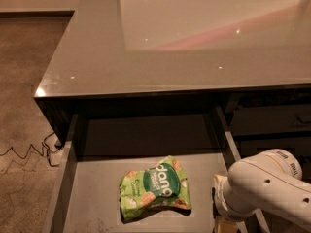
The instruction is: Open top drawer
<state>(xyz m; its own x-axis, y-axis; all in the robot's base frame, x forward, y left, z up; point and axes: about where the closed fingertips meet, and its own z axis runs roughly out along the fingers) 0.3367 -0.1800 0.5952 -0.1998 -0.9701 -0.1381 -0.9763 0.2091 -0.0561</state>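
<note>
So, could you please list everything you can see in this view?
counter top: one, glossy grey, upper half of the view
top drawer: one, grey floor, pulled open below the counter's front edge
snack bag: one, green, lying on the drawer floor, right of its middle
drawer fronts: at least two, dark, shut, right of the open drawer
cable: one, dark, zigzagging on the floor left of the drawer
floor: brown, left side
arm: one, white, lower right, over the drawer's right edge
hand: at the bottom edge below the arm's end, partly in view
</note>
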